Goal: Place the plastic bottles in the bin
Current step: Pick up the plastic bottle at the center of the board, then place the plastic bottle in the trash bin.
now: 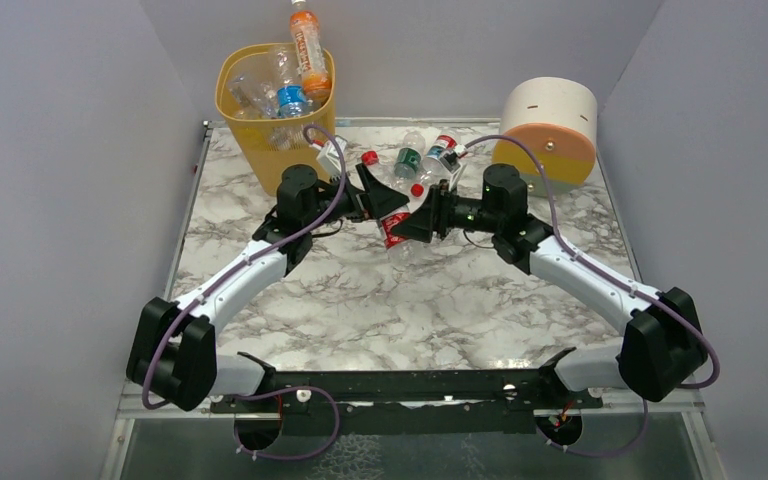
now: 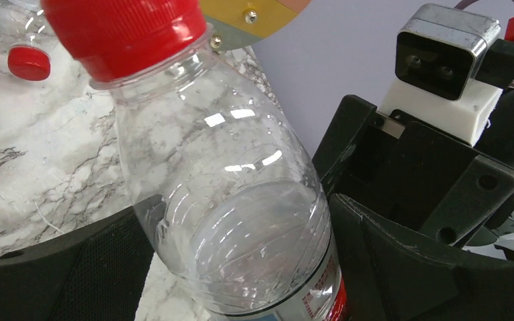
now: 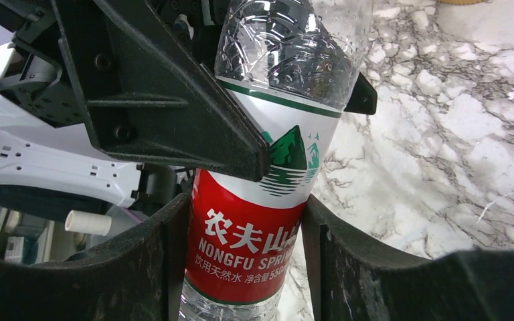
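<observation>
Marble-patterned tabletop [image 1: 360,300], closed in by plain grey walls [image 1: 60,150] on the left, right and far sides. The tall yellow-orange perforated plastic bin [image 1: 245,150] stands at the far left corner. It holds several clear bottles, and an orange-labelled bottle [image 1: 308,45] juts above its rim. A round white-and-orange drum [image 1: 550,125] sits at the far right corner. Loose clear plastic bottles [image 1: 407,160] lie between bin and drum along the far edge. Open marble runs from the arm bases to the table's middle.

Both arms reach forward and inward from the near corners, elbows outward, and meet at mid-table just in front of the loose bottles. There they share one clear plastic bottle with a red cap and red label [image 1: 396,230], tilted, to the near right of the bin. The left gripper [image 2: 234,267] is clamped on the bottle's clear upper body below the cap. The right gripper [image 3: 244,261] is clamped on the red label. One left finger [image 3: 174,114] lies against the label's top edge, just above the right fingers. Whether the bottle touches the marble cannot be told.
</observation>
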You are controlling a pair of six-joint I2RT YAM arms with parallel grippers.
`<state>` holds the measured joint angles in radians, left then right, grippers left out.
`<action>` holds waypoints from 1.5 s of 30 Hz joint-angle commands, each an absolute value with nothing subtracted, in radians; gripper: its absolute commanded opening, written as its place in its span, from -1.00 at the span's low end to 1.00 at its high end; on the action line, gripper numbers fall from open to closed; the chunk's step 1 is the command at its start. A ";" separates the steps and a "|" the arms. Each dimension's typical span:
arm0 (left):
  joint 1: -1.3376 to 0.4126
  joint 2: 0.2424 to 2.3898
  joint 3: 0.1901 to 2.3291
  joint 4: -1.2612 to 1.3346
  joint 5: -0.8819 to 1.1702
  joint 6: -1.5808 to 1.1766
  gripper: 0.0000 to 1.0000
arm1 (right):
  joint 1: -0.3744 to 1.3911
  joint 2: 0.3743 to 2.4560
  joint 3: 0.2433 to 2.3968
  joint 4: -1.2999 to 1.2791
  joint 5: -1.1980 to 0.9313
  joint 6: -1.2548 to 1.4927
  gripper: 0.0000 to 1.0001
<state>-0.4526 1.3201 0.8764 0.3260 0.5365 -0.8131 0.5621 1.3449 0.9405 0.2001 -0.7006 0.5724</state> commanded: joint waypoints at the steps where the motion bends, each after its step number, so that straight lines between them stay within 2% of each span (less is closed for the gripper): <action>1: -0.445 1.363 0.937 0.365 0.580 -0.825 0.91 | 0.569 1.374 1.006 0.228 -0.647 0.532 0.11; 3: -0.441 1.379 0.954 0.365 0.587 -0.827 0.79 | 0.569 1.385 1.024 0.213 -0.629 0.520 0.11; 7: -0.419 1.413 0.989 0.359 0.611 -0.838 0.35 | 0.569 1.411 1.066 0.173 -0.590 0.491 0.12; 9: -0.412 1.422 1.005 0.349 0.612 -0.836 0.27 | 0.569 1.424 1.084 0.163 -0.583 0.483 0.16; 18: -0.364 1.491 1.136 0.279 0.591 -0.783 0.23 | 0.568 1.414 1.133 0.092 -0.570 0.467 0.58; 25: -0.316 1.527 1.292 0.201 0.569 -0.726 0.23 | 0.567 1.300 1.165 -0.075 -0.430 0.393 0.83; 30: -0.251 1.543 1.428 0.147 0.539 -0.670 0.23 | 0.567 1.230 1.160 -0.153 -0.324 0.365 0.91; 45: -0.018 1.716 1.882 0.098 0.450 -0.554 0.25 | 0.568 1.232 1.066 -0.127 -0.370 0.387 0.92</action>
<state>-0.0586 1.6814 1.7790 0.1120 0.5060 -0.6239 0.5629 1.2240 1.0813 -0.1276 -0.3656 0.3878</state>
